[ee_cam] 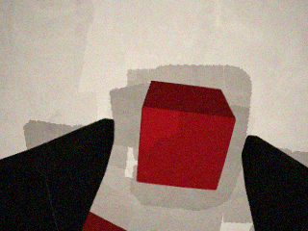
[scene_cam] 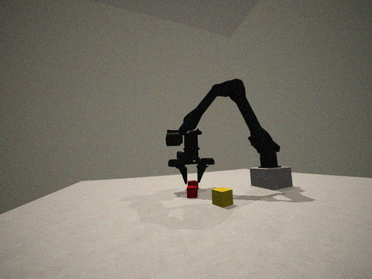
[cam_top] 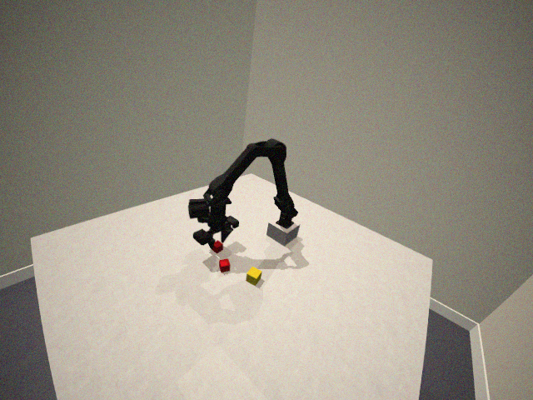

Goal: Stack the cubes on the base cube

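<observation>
Seen from the top view, the base cube (cam_top: 254, 276) (scene_cam: 222, 197), the nearer loose cube (cam_top: 224, 265) (scene_cam: 192, 192) (ee_cam: 103, 223) at its 10 o'clock, and the farther loose cube (cam_top: 217, 247) (scene_cam: 193, 182) (ee_cam: 187, 144) at the nearer one's 11 o'clock rest apart on the table (cam_top: 344, 310) (scene_cam: 150, 255) (ee_cam: 269, 29); the arm's pedestal (cam_top: 275, 232) (scene_cam: 264, 178) stands at the base cube's 1 o'clock

Two small red cubes (cam_top: 217, 247) (scene_cam: 192, 192) (ee_cam: 185, 146) — and a larger yellow one (cam_top: 254, 276) (scene_cam: 222, 197) — sit level and apart on the table.

Cubes (cam_top: 224, 265) (scene_cam: 192, 192) (ee_cam: 185, 146) matt, smooth-faced; tabletop (cam_top: 301, 336) (scene_cam: 180, 255) (ee_cam: 269, 29) matt, faintly mottled; arm (cam_top: 241, 165) (scene_cam: 204, 103) dark, mostly matt
</observation>
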Robot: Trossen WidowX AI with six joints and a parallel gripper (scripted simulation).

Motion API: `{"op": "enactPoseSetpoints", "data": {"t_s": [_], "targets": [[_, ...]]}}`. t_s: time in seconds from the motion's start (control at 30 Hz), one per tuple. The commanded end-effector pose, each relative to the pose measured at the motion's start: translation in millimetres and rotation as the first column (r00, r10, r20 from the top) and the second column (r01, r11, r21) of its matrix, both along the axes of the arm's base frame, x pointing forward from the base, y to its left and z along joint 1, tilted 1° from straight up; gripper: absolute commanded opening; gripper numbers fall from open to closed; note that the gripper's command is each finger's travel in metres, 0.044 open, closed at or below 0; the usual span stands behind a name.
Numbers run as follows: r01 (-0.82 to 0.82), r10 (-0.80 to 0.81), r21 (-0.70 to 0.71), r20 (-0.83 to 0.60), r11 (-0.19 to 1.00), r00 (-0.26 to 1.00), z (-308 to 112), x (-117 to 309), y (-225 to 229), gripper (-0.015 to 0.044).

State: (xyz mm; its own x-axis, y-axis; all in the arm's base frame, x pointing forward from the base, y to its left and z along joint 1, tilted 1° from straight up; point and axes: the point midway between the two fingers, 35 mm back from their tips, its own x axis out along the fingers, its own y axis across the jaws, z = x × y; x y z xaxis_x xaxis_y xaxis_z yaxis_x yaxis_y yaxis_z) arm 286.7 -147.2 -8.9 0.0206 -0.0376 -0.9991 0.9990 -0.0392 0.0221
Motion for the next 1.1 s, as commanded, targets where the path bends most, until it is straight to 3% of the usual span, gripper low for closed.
{"op": "enactPoseSetpoints", "data": {"t_s": [0.0,0.2,1.07], "targets": [[0.0,0.0,0.008,-0.005,1.0,1.0,-8,-1,1,0.0265],[0.0,0.0,0.008,-0.005,1.0,1.0,-8,-1,1,0.0107],[0.0,0.0,0.008,-0.004,1.0,1.0,59,3,1,0.0105]]}}
